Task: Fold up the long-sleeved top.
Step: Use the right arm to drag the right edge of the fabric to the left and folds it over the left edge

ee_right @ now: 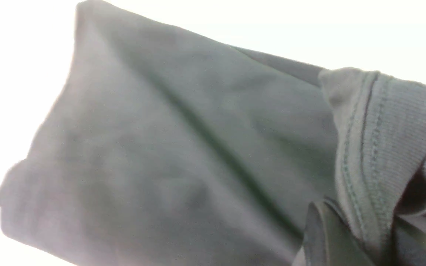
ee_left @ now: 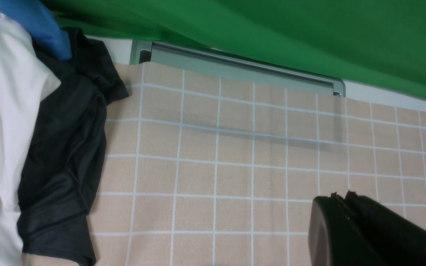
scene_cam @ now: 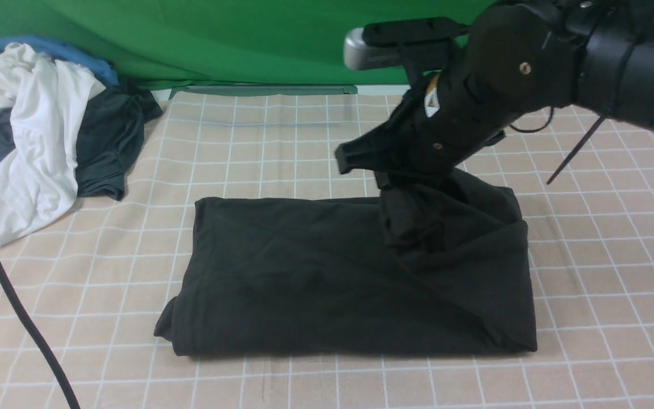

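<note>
The long-sleeved top (scene_cam: 315, 272) lies as a wide black folded rectangle on the checked cloth, in the middle of the front view. Its right end is lifted into a peak. My right gripper (scene_cam: 388, 180) comes down from the upper right and is shut on that raised fabric. The right wrist view shows a ribbed, stitched band of the top (ee_right: 379, 147) pinched between the fingers (ee_right: 322, 236) of the right gripper (ee_right: 372, 238). My left gripper (ee_left: 340, 197) shows only in the left wrist view, shut and empty above bare checked cloth, away from the top.
A heap of clothes sits at the back left: a white shirt (scene_cam: 32, 147), a dark grey-teal garment (scene_cam: 108, 142) and a blue one (scene_cam: 49, 48). A black cable (scene_cam: 15, 307) crosses the front left corner. A green backdrop (scene_cam: 219, 34) closes off the far edge.
</note>
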Controlling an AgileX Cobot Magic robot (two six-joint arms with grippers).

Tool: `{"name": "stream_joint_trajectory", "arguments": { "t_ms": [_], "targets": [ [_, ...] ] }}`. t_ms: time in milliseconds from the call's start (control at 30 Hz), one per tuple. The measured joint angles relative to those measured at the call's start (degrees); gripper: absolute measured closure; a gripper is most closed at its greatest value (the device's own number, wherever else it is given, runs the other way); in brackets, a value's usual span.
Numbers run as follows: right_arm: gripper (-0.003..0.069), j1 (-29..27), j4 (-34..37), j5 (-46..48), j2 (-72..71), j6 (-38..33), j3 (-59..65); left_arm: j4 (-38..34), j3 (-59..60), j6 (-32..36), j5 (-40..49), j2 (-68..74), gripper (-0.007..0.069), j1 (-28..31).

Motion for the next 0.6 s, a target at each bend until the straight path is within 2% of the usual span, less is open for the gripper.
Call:
{"name": "stream_joint_trajectory", "arguments": {
  "t_ms": [333, 600],
  "targets": [
    [0.0553, 6.79, 0.17, -0.96, 7.65, 1.57, -10.13, 0.13, -0.03, -0.21, 0.04, -0.59, 0.061, 0.0],
    [0.0553, 9.73, 2.94, -1.48, 11.27, 1.04, -15.43, -0.23, -0.03, -0.26, 0.04, -0.59, 0.0608, 0.0]
  ]
}}
